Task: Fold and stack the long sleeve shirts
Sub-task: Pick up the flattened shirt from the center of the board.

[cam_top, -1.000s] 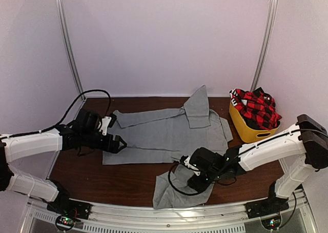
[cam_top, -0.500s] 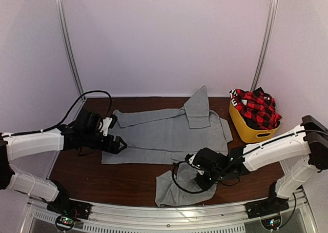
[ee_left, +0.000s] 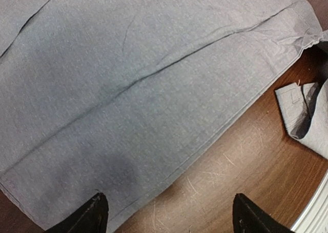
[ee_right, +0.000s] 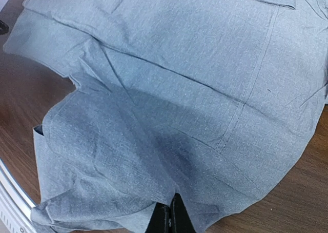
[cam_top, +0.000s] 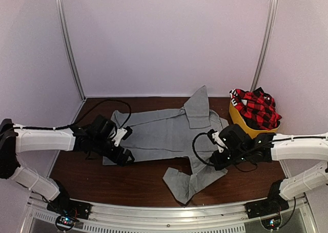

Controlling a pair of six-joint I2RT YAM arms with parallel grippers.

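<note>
since the earlier frames the right fingers (cam_top: 219, 160) have been drawn away from the near edge, up and to the right. the lower sleeve (cam_top: 188, 182) of the grey shirt (cam_top: 159, 133) has been dragged along with them. the left fingers (cam_top: 124, 157) have been shifted a little to the right along the shirt's near hem.

nearest the arms, the sleeve is seen crumpled on the wooden surface (cam_top: 138, 181), its loose end toward the near edge and its upper end at the right fingers. in the right wrist view these fingers are pressed together, with a fold of the grey cloth caught between them. the left fingers are held apart, one tip over the shirt's near hem and the other over bare wood just beside it; whether the tips touch the cloth cannot be told.

beyond both, the shirt's body is spread flat across the middle of the surface. another sleeve is laid along its far left side, and a narrow part reaches toward the back wall. at the far right, just beside the grey shirt, the red-and-black plaid shirt (cam_top: 256, 110) is heaped in the yellow tub (cam_top: 246, 131).
</note>
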